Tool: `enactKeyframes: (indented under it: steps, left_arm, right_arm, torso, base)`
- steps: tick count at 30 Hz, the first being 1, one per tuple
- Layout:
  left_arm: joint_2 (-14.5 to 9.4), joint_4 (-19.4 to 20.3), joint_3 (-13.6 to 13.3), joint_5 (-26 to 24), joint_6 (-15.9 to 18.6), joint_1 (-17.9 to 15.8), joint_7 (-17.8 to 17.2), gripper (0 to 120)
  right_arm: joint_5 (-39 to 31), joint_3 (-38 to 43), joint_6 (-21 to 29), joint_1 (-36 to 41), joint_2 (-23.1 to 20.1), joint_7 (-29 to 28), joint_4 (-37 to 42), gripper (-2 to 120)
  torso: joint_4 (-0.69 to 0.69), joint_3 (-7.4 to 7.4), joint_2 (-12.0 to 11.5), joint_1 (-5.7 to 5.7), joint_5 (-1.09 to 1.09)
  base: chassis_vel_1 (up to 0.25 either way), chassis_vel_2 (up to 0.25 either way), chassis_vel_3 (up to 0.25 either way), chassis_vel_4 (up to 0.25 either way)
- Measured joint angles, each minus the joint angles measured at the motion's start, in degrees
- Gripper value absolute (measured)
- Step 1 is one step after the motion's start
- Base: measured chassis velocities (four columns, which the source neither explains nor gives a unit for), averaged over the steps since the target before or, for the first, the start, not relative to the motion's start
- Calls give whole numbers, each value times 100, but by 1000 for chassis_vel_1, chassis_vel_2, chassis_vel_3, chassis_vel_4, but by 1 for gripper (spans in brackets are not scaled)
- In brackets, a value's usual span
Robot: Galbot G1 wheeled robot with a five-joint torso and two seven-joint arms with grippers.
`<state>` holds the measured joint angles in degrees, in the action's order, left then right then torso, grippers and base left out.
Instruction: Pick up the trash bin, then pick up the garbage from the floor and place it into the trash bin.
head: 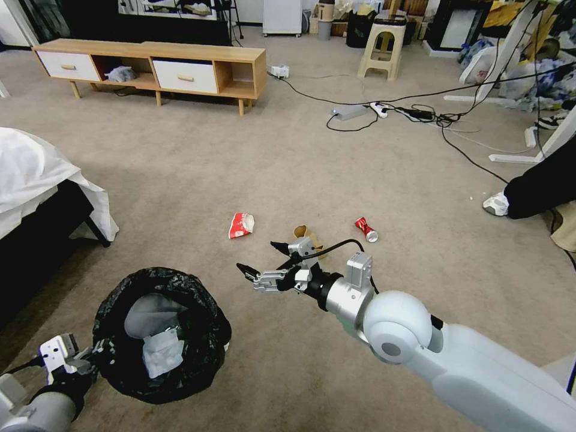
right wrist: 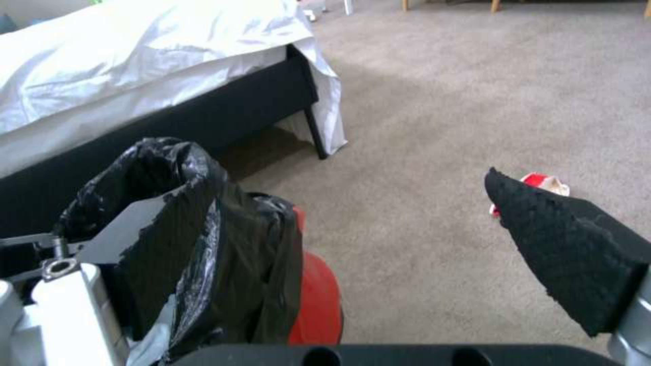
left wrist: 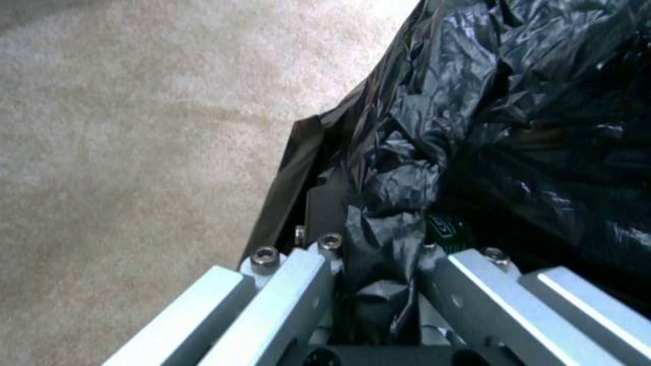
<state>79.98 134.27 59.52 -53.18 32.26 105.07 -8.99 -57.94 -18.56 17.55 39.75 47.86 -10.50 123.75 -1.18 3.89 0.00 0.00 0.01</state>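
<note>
The left gripper (head: pixel 90 354) was clamped on the rim of the trash bin (head: pixel 159 333), which sat at about seven o'clock in the head view, its black liner folded over the edge and white tissue (head: pixel 162 351) already lying inside. The bin step looked done; the collecting of garbage was under way.

The right gripper (head: pixel 259 259) hovered near centre with its fingers spread apart and nothing between them. Three pieces lay on the carpet (head: pixel 300 168) just beyond it: the red-white wrapper (head: pixel 241 225) at eleven o'clock from the gripper, the crumpled brown box (head: pixel 303 233) at one o'clock and partly behind the gripper, and the crushed red can (head: pixel 366 230) farther out at two o'clock. In my judgement the next move called for lowering onto one piece, most likely the box or wrapper, and closing low against the carpet.

Room was generous: open carpet on all sides of the litter. The bed (head: pixel 36 180) stood at nine o'clock, well apart, a person's shoe (head: pixel 497 204) at three o'clock, and cables (head: pixel 420 114) beyond toward one o'clock.
</note>
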Motion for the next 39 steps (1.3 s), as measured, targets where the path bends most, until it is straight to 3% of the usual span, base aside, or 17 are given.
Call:
enactKeyframes:
  steps: [11, 39]
  left_arm:
    - [173, 118, -240, 403, -99, 66, 161, 1]
    - [91, 57, -197, 321, -44, -58, 200, 1]
  right_arm:
    - [36, 177, -1, 250, -57, -4, 80, 100]
    - [76, 327, 1, 408, -68, 87, 77, 100]
  torso:
    - [-1, 0, 0, 0, 0]
    - [-1, 0, 0, 0, -1]
  base:
    - [0, 0, 0, 0]
    - [5, 5, 6, 5]
